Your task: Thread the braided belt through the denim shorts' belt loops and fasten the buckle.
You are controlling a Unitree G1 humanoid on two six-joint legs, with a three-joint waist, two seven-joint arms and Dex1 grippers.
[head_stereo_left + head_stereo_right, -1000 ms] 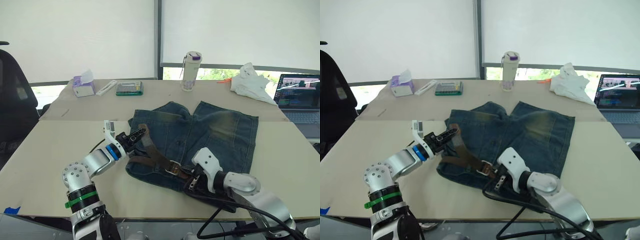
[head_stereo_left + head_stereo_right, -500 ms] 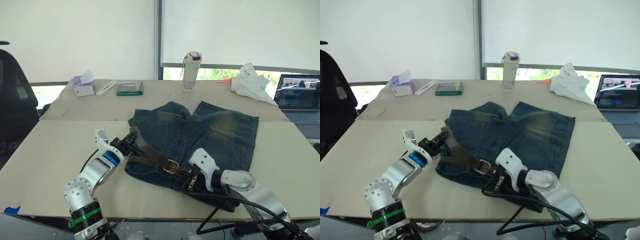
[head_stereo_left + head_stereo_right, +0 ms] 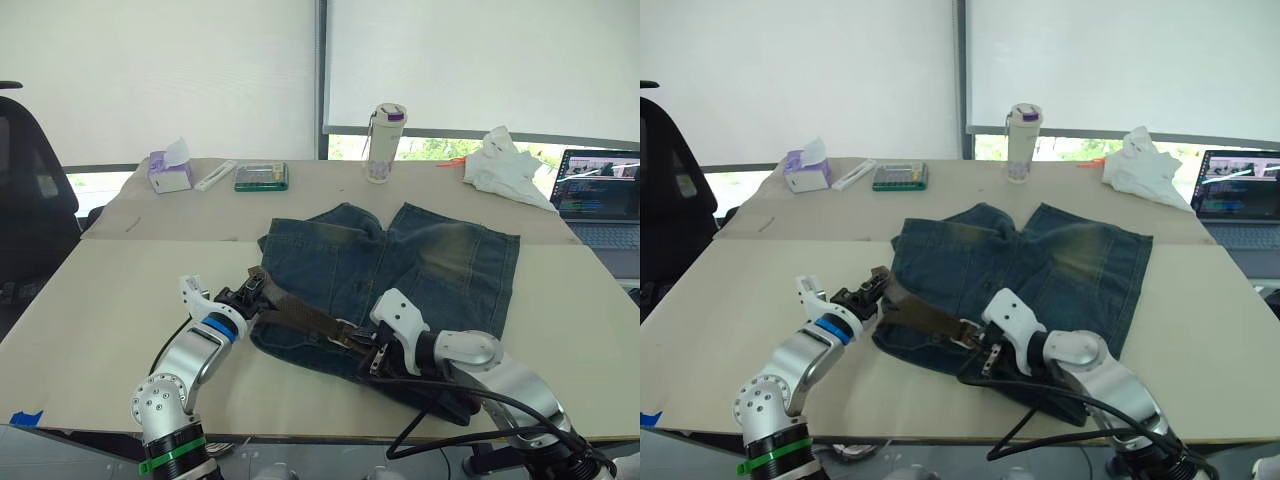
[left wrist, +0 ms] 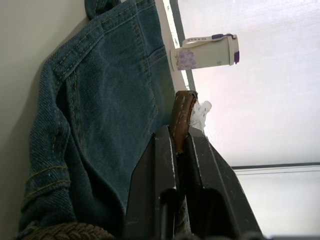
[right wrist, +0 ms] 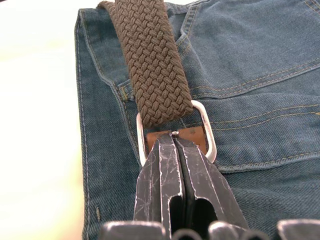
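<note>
The denim shorts lie flat mid-table, waistband toward me. The braided belt runs nearly straight across the waistband's left part. My left gripper is at the shorts' left edge, shut on the belt's brown leather tip. My right gripper is at the near waistband, fingers shut on the leather tab at the silvery buckle. The woven strap passes through the buckle frame. The belt loops are hidden.
At the back stand a bottle, a tissue box, a green case and a white cloth. A laptop is at the right and a black chair at the left. A black cable trails from my right arm.
My left gripper has drawn the belt tip left and toward me, and the slack loop has pulled nearly straight. My right gripper and the buckle have shifted slightly left.
</note>
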